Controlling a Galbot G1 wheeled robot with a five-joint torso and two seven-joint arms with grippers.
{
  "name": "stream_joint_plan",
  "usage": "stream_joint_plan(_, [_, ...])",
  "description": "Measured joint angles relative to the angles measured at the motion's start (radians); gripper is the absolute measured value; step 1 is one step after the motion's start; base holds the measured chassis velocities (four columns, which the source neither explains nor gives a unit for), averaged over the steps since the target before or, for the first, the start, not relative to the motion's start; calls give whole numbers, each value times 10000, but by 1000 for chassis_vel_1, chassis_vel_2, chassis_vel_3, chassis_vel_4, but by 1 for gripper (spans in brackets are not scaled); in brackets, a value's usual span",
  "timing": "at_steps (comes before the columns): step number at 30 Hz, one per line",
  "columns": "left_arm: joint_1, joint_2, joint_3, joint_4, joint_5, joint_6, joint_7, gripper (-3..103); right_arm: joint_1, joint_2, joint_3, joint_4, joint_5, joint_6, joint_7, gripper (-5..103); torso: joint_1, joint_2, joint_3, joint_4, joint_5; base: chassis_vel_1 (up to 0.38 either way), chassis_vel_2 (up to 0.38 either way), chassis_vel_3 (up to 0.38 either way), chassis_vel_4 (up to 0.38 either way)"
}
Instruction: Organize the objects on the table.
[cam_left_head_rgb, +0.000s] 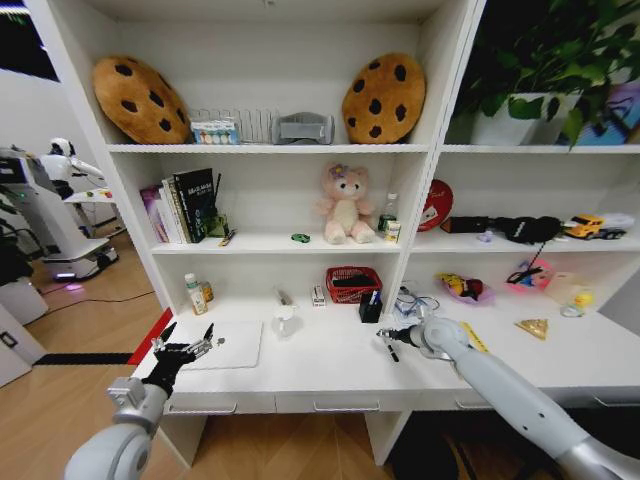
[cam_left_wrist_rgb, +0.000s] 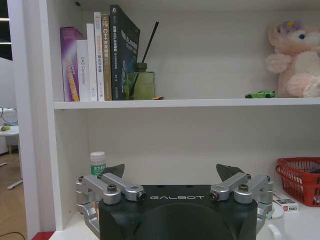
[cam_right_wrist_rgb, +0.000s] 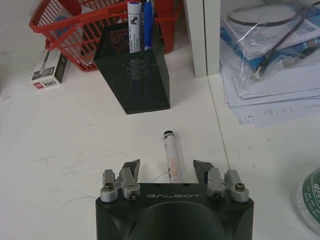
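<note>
Marker (cam_right_wrist_rgb: 171, 156) on the table (cam_right_wrist_rgb: 75, 150), before the pen holder (cam_right_wrist_rgb: 134, 80).

Grey arms, black "GALBOT"-marked claws, silver screws

The setting is a robotics lab furnished as a mock home study. A white desk (cam_left_head_rgb: 330, 365) joins tall white shelving (cam_left_head_rgb: 270, 148) stocked with books (cam_left_head_rgb: 180, 205), cookie-shaped cushions (cam_left_head_rgb: 140, 98), a teddy bear (cam_left_head_rgb: 345, 205) and a potted plant (cam_left_head_rgb: 530, 60). At far left, another white robot (cam_left_head_rgb: 50, 190) stands on the wood floor (cam_left_head_rgb: 90, 310).
</note>
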Motion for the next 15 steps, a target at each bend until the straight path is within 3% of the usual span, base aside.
stream_joint_plan(5, [0, 0, 0, 0, 0, 0, 0, 100, 51, 106, -80, -243, -279, 4, -115, 55, 0, 0, 0, 0, 0, 0, 0, 0, 0])
stream_joint_plan(15, [0, 0, 0, 0, 0, 0, 0, 100, 365, 240, -285, -595, -460, 14, -299, 54, 0, 0, 0, 1, -1, 0, 0, 0, 0])
